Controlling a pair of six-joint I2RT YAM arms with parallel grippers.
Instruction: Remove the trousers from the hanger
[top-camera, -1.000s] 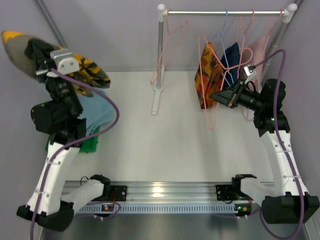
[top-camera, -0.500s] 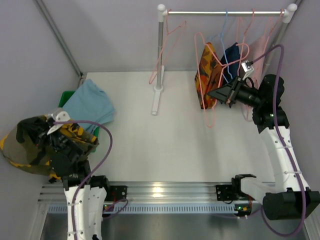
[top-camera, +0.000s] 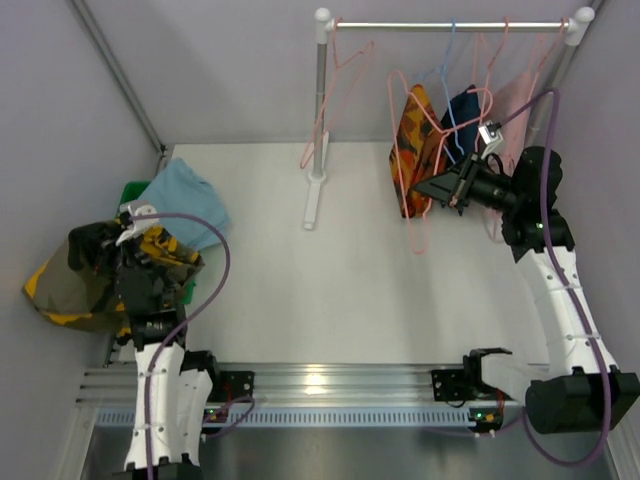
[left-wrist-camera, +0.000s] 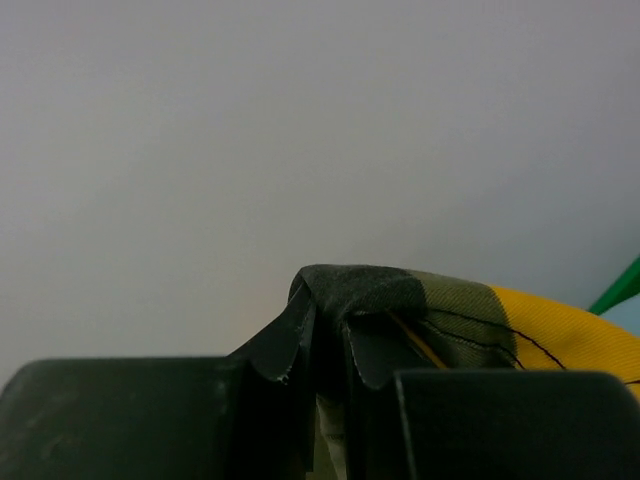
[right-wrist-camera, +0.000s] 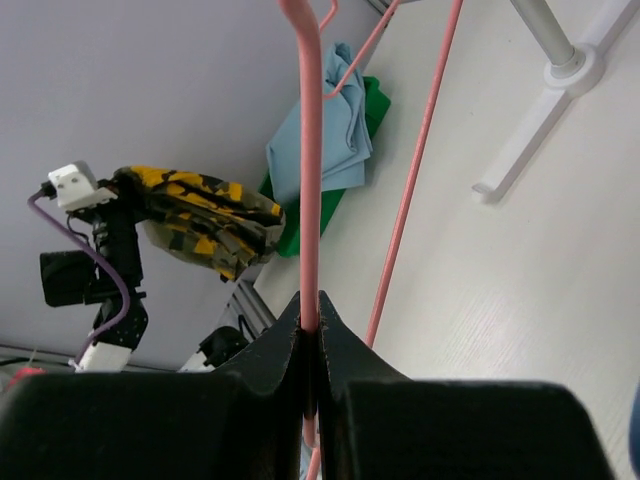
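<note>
The yellow trousers with black blotches (top-camera: 75, 285) hang bunched from my left gripper (top-camera: 128, 240) over the table's left edge. Up close, the left gripper (left-wrist-camera: 320, 350) is shut on a fold of that cloth (left-wrist-camera: 450, 310). The light blue trousers (top-camera: 185, 205) lie folded over a green bin (top-camera: 130, 193). My right gripper (top-camera: 440, 188) is shut on a bare pink hanger (top-camera: 418, 235) below the rail. In the right wrist view the pink hanger (right-wrist-camera: 310, 180) wire runs between the shut jaws of the right gripper (right-wrist-camera: 310, 325). The yellow trousers (right-wrist-camera: 205, 220) and blue trousers (right-wrist-camera: 325, 140) show far behind.
A white clothes rack (top-camera: 320, 110) stands at the back with its rail (top-camera: 450, 25) carrying more hangers. An orange-red patterned pair (top-camera: 408, 150), a navy pair (top-camera: 462, 115) and a pale pink garment (top-camera: 515, 100) hang on it. The rack's foot (top-camera: 312, 205) rests mid-table.
My left arm swung the yellow trousers from high at the back left down to the near left, then slightly back toward the bin. The right gripper and hanger shifted a little.
</note>
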